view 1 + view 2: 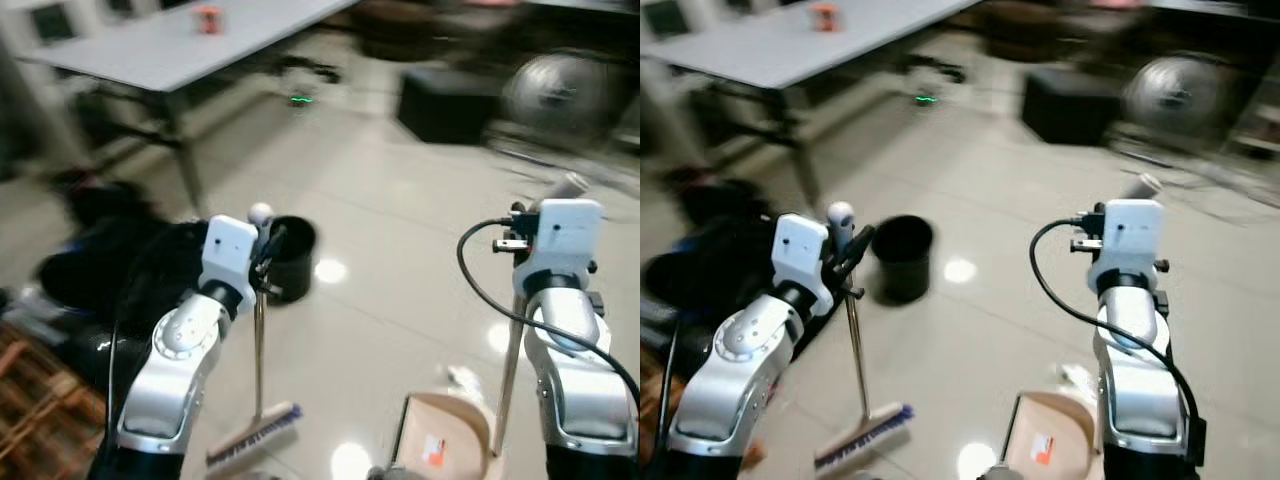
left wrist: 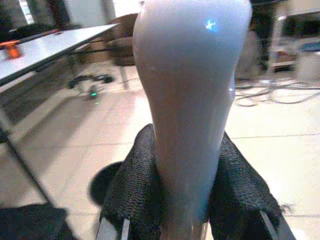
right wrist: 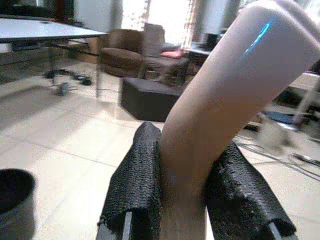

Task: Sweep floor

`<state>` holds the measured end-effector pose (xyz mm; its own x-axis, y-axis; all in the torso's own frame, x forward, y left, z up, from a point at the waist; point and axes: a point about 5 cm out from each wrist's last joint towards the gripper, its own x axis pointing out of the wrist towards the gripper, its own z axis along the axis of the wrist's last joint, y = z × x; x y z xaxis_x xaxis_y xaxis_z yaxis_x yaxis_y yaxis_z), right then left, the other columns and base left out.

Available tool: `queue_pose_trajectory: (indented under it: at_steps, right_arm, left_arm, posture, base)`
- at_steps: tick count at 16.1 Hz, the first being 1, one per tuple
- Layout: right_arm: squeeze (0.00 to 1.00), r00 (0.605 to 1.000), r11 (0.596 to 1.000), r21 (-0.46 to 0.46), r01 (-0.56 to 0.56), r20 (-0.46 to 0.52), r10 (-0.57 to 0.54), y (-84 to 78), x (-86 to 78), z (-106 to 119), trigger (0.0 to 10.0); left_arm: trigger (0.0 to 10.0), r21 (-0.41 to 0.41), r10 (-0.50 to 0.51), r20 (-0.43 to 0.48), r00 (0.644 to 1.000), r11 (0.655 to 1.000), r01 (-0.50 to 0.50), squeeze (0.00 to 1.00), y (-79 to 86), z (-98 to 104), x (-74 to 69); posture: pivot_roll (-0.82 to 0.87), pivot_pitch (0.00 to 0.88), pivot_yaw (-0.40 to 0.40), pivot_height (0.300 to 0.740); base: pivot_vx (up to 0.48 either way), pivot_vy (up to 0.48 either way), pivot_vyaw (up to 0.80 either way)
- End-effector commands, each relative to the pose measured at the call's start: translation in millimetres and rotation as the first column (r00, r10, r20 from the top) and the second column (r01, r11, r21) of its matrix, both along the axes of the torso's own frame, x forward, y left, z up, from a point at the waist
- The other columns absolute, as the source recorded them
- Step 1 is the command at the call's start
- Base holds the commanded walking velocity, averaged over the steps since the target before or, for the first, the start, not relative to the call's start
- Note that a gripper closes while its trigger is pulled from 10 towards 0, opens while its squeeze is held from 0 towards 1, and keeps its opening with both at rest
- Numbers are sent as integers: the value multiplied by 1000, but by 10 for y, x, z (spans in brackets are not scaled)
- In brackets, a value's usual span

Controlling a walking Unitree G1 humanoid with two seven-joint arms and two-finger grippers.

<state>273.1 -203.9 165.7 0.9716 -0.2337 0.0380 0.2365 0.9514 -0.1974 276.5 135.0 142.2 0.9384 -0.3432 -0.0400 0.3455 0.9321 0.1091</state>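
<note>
My left tool (image 1: 268,252) sits left of centre in the head view, clamped near the top of the broom handle (image 1: 259,340). In the left wrist view both black fingers (image 2: 134,190) press against the pale grey grip. The handle runs down to the broom head (image 1: 254,438) on the pale tiled floor (image 1: 400,300) at lower centre — bristles touching the tiles, head angled.

My right tool (image 1: 520,240) is at the right of the frame, closed on the dustpan handle (image 1: 510,380). The right wrist view shows its fingers (image 3: 137,190) gripping the beige stem on both sides. The dustpan (image 1: 440,440) rests on the floor at the bottom edge, just right of the broom head, with an orange label inside.

A black bin (image 1: 290,258) stands on the floor just beyond my left tool. Dark bags (image 1: 110,260) are heaped at the left. A grey desk (image 1: 180,45) fills the upper left, a small orange object (image 1: 207,18) on it. A black box (image 1: 445,100) and a grey fan (image 1: 560,95) sit at upper right — both blurred.
</note>
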Motion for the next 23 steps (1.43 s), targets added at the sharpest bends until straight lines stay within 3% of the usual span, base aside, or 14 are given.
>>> queue_pose_trajectory:
  at_steps: [1, 6, 12, 16, 23]
  right_arm:
    - [0, 999, 1000, 7, -6, 48, 6, 24, 3, 126, 10000]
    - [0, 998, 1000, 10, -11, 62, 10, 33, -6, 165, 10000]
    - [0, 994, 993, -117, 33, 103, -21, 31, -26, 249, 10000]
    - [0, 994, 999, -48, -1, 105, 6, 75, -11, 263, 10000]
    - [0, 995, 999, -39, -12, 100, 16, 99, -27, 256, 10000]
  left_arm:
    - [10000, -4, 2, 41, 999, 1000, -2, 0, 10, 87, 16]
    - [10000, -24, 29, 55, 998, 999, -28, 0, 39, 118, 43]
    - [10000, -63, 50, 111, 993, 997, -43, 0, 56, 216, 73]
    - [10000, -75, 33, 121, 992, 997, -24, 0, 2, 228, 51]
    - [10000, -60, 22, 117, 993, 998, -15, 0, 1, 220, 39]
  posture:
    - [-88, 0, 23, 740]
    - [-91, 0, 24, 740]
    - [-100, 15, 20, 740]
    - [-107, 30, 13, 740]
    - [-110, 47, 23, 740]
  base:
    - [0, 0, -800]
    - [0, 0, -800]
    - [0, 0, -85]
    - [352, 0, 0]
    - [376, 0, -140]
